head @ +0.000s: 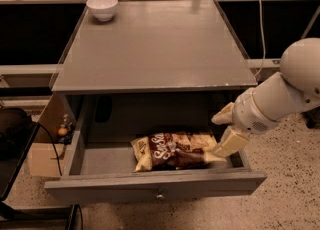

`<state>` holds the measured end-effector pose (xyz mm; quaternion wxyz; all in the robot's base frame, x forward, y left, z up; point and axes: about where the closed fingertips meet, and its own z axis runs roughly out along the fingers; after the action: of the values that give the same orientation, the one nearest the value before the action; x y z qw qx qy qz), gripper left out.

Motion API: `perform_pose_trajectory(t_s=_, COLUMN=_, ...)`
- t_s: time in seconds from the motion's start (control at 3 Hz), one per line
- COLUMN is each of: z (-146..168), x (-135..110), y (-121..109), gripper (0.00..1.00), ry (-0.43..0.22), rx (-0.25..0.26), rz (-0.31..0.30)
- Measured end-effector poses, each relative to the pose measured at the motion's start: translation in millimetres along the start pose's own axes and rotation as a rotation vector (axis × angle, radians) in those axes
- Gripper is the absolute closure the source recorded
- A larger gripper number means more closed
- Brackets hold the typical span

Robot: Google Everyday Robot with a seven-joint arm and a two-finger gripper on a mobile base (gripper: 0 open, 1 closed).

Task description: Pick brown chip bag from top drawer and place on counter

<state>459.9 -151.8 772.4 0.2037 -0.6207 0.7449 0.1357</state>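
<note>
The brown chip bag [172,151] lies flat in the open top drawer [100,183], right of its middle, white lettering facing up. The drawer's small knob [160,195] shows on the front panel. The grey counter [155,44] spans the cabinet top above it. My gripper [221,133] comes in from the right on a white arm, low over the drawer's right end. It is open, with one cream finger above and one right by the bag's right end. It holds nothing.
A white bowl [102,7] stands at the counter's far left corner. A white cable [260,19] hangs behind the counter's right side. A cardboard box [42,156] and a dark object sit on the floor at the left.
</note>
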Motion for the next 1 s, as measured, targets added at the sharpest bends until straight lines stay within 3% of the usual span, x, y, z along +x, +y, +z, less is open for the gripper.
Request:
perform_pose_trajectory(t_s=0.33, z=14.4, x=-3.7, y=0.7, gripper=0.38, ry=-0.024, rx=-0.010, rz=-0.010)
perform_pose_trajectory(t_s=1.0, z=40.3, x=-9.6, y=2.4, gripper=0.31, ry=-0.068, rx=-0.018, rz=-0.029)
